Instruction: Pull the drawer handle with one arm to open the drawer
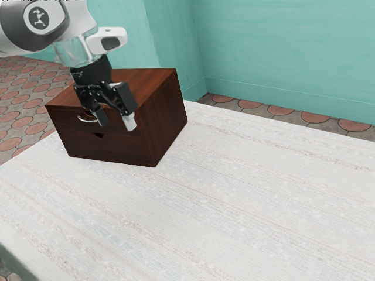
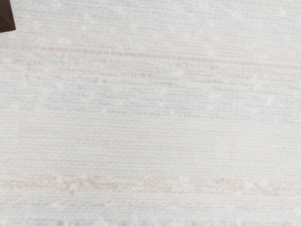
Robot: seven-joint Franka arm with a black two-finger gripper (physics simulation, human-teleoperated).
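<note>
Hovering at the front face of the drawer box (image 1: 149, 108), the hand (image 1: 115, 122) has its two fingers spread wide with nothing held between them. The drawer handle (image 1: 87, 119) sits on that face just beside the finger nearer the exterior view's left, seemingly overlapped by it rather than bracketed from both sides. The box stands on the bench (image 1: 234, 193) near its far edge, toward the exterior view's left, and its front looks flush, so I judge the drawer shut and the pull not yet begun. Closing from this offset would most likely pinch air beside the handle, or nip only its end, and a thin rod caught that way could slip free as soon as the arm draws back. A second risk is the box itself: nothing visibly anchors it, so a pull could drag the whole block across the bench instead of sliding the drawer out. A pull angled off the drawer's line could also bind it. The box is a sharp-edged block of dark reddish-brown wood with a faint sheen and fine grain. The handle is a slim, pale metal loop. The bench is off-white with a cloth-like weave and faint coloured streaks, seen close in the wrist view, where a dark corner of the box (image 2: 4, 21) intrudes.
</note>
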